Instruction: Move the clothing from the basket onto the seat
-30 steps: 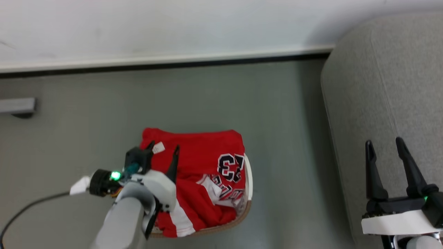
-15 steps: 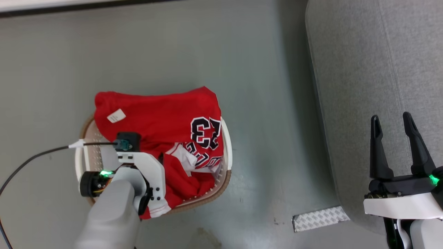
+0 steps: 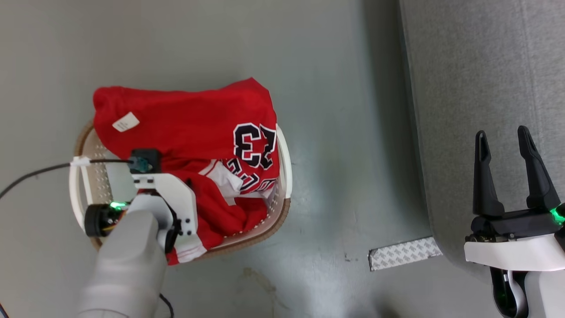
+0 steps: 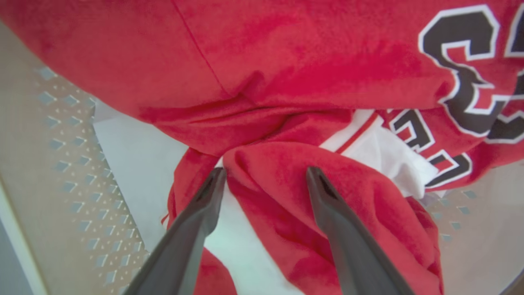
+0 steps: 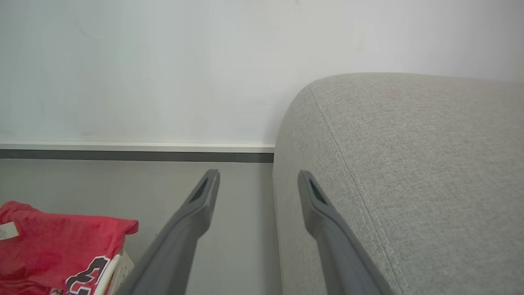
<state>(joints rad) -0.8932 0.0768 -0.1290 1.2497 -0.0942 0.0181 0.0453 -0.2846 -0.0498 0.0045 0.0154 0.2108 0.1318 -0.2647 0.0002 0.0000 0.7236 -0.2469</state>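
- Grey-green smooth floor [image 3: 335, 88]: carries everything here; a pale wall [image 5: 123, 61] stands at its far edge.
- Large grey fabric-upholstered seat [image 3: 485, 66] with rounded edges: on the floor along the robot's right side, bare on top.
- Rounded white perforated plastic basket [image 3: 284, 150] with brown rim band: on the floor well apart from the seat, open floor between them.
- Bright red sports jersey [image 3: 185, 115] with black-and-white number 23: in the basket, bunched, draped over the far rim; number towards the rim nearest the seat.
- Left pincer [image 4: 266, 171]: pointing down into the basket, fingers spread wide with a raised red fold of the jersey between them, nothing pinched.
- Right pincer [image 3: 502, 132]: spread, empty, over the seat's near edge, clear of the fabric.
- Pale textured strip [image 3: 405, 259]: flat on the floor, against the seat's base.
- Small white tag [image 3: 126, 122]: on the jersey near the basket's far left rim.
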